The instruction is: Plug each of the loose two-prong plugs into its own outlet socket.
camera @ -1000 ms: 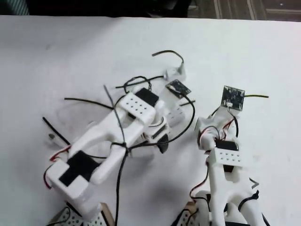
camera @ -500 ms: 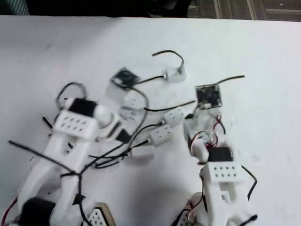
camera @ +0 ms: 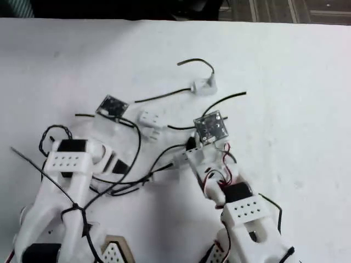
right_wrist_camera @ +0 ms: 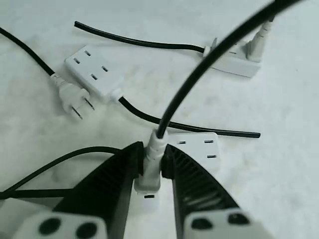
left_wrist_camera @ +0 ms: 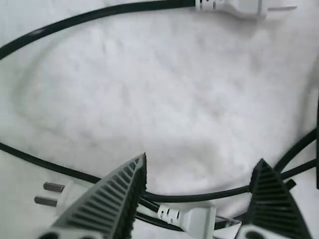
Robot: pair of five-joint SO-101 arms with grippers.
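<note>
Two-prong plug, clamped in the right gripper just above an outlet block, is judged not yet seated; a far plug appears seated in its socket; loose plug is left beneath the open-jawed left gripper.

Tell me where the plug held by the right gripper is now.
In the right wrist view the plug is clamped in the right gripper, just beside a white outlet block near the middle of the table.
</note>
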